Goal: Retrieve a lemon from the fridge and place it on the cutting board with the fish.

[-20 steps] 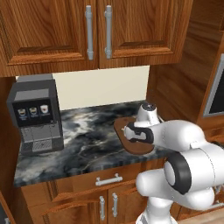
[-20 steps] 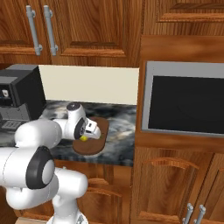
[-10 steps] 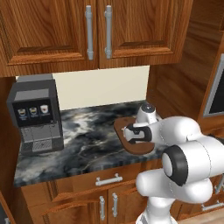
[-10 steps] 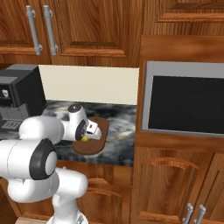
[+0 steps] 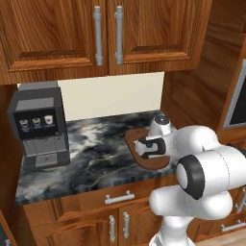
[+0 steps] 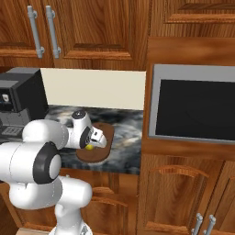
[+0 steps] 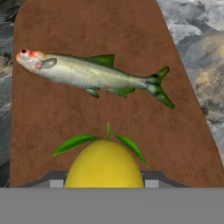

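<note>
- Gripper [image 6: 94, 143]: held low over the cutting board [image 6: 104, 136], seen from the right base view; its jaws are pinched on the lemon [image 6: 90, 147], which shows as a small yellow spot at the fingertips.
- Lemon [image 7: 104, 165], hand view: sits between the two finger tips at the lower middle, with green leaves spreading from its top; it lies on the near side of the fish [image 7: 87, 72], apart from it.
- Fish, hand view: lies flat across the cutting board [image 7: 183, 144], head toward the left of that view and green tail toward the right.
- Cutting board [image 5: 132, 139], left base view: rests on the dark marbled counter [image 5: 91, 153], at its right end; the arm's wrist covers much of it.
- Coffee machine [image 5: 37, 124]: stands at the counter's left end, well apart from the board.
- Whether the lemon touches the board's surface cannot be told.
</note>
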